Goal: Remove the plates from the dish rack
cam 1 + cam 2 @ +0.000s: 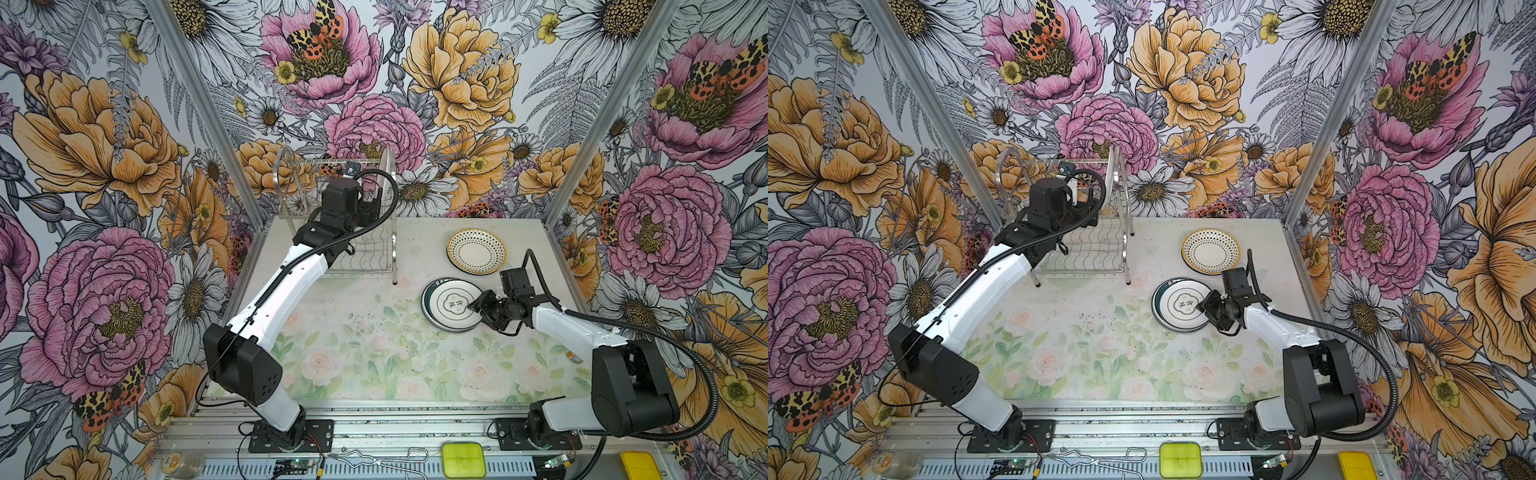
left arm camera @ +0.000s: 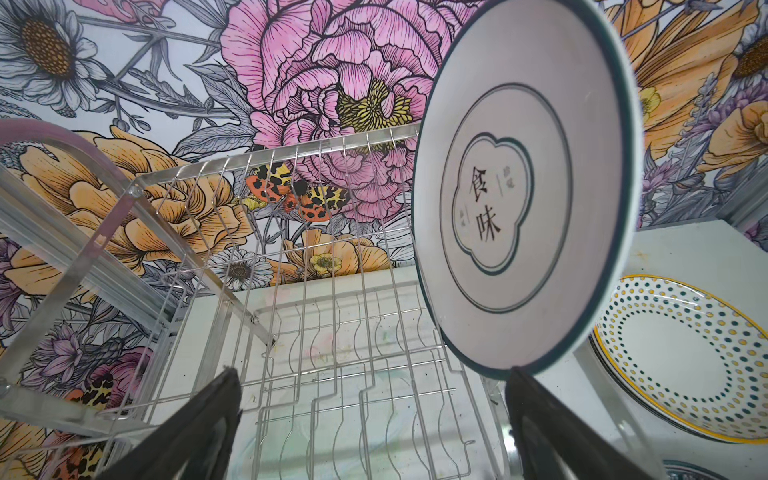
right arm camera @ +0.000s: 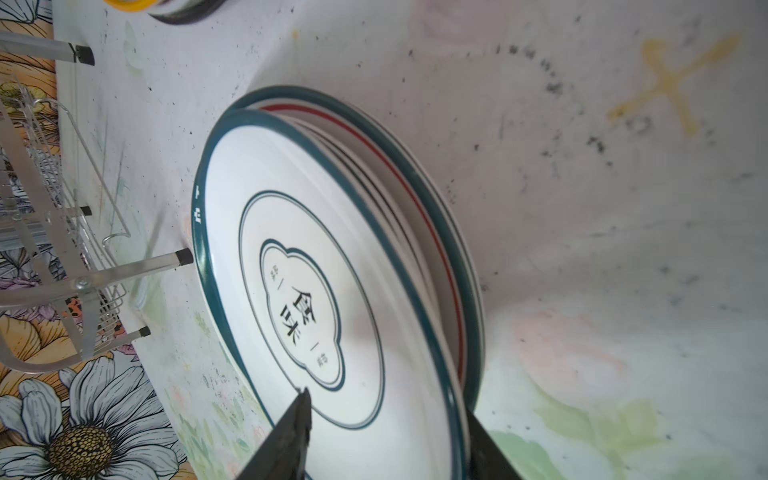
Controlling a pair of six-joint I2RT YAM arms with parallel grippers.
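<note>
The left arm arches forward into the dish rack [image 1: 1092, 253], its left gripper [image 2: 374, 374] spread wide beside the upright plate [image 2: 519, 124] (contact unclear). The right arm reaches low, the right gripper [image 3: 388, 409] parted astride the top plate [image 3: 316, 208] stacked on the table [image 1: 353, 332].

The left arm [image 1: 286, 282] stretches forward and upward to the far side, wrist bent downward, and the left gripper [image 2: 374, 374] has its jaws spread wide. The right arm [image 1: 573, 328] lies low, reaching inward; the right gripper [image 3: 386, 409] has its jaws partly apart.
</note>
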